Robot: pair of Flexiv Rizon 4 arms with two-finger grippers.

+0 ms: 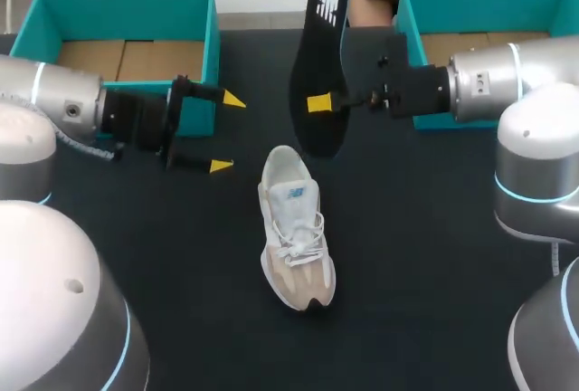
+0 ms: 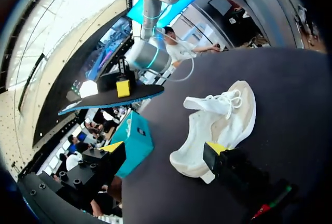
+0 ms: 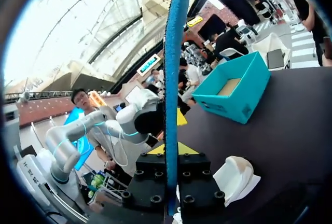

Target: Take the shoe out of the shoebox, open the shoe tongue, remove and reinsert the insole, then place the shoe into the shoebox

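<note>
Left end effector (image 1: 226, 133) open; right end effector (image 1: 318, 103) pinches flat black insole (image 1: 317, 52) near cream laced shoe (image 1: 294, 228).

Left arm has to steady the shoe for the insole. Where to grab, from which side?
Probably the heel of the shoe, a finger on each side, with the open left gripper coming from behind it. The shoe stands upright on its sole, heel away from the robot and nearest that gripper, and this keeps the opening free for the insole held by the right gripper.
</note>
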